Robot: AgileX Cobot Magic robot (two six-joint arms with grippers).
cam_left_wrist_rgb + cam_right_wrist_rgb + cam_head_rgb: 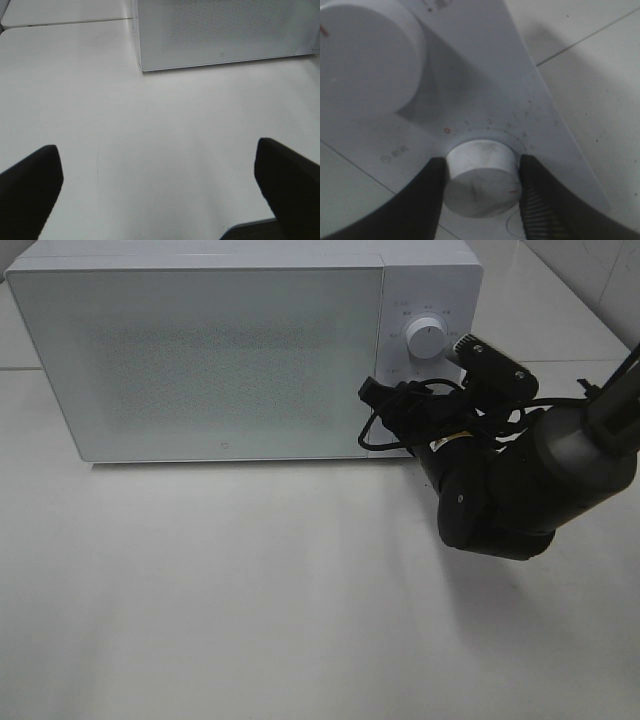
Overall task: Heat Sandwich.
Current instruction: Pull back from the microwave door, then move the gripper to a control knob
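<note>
The right gripper (481,195) pinches the lower knob (480,172) of the microwave (200,350), right of centre in the high view. The left gripper (159,187) hangs spread over the table (250,600). The sandwich is out of sight, so I cannot tell where it lies.

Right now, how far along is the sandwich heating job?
Nearly done, apparently: the microwave door is shut and no sandwich shows on the table; the frosted door hides whether it is inside. In hand: the right gripper clasps the lower knob on the control panel. Left: turning that knob to start heating. The left gripper hangs open over the table.
</note>
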